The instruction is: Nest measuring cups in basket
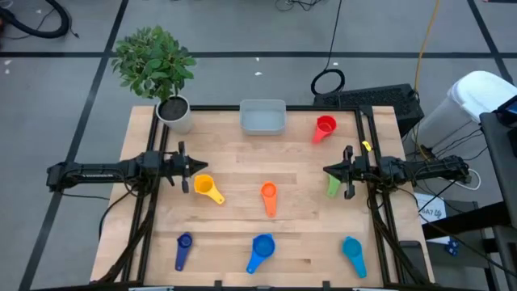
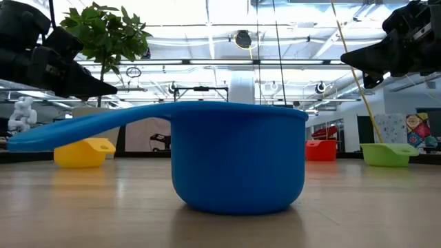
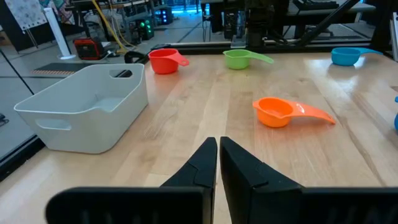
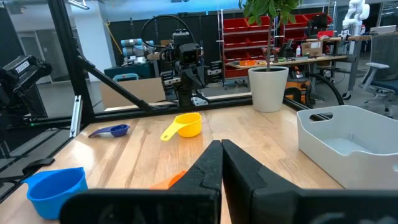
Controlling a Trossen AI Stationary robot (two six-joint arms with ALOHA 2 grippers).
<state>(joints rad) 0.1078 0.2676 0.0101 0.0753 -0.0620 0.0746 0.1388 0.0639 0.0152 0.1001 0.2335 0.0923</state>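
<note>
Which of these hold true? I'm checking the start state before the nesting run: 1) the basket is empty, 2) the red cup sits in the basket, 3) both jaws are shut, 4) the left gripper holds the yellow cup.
1) The basket is empty: true.
2) The red cup sits in the basket: false, it lies on the table beside it.
3) Both sets of jaws are shut: true, on the left gripper and the right gripper.
4) The left gripper holds the yellow cup: false, the cup lies on the table, ungripped.

Wooden table (image 1: 242, 162): 7 cups (image 1: 269, 197), basket (image 1: 262, 117), pot (image 1: 175, 113)
</note>
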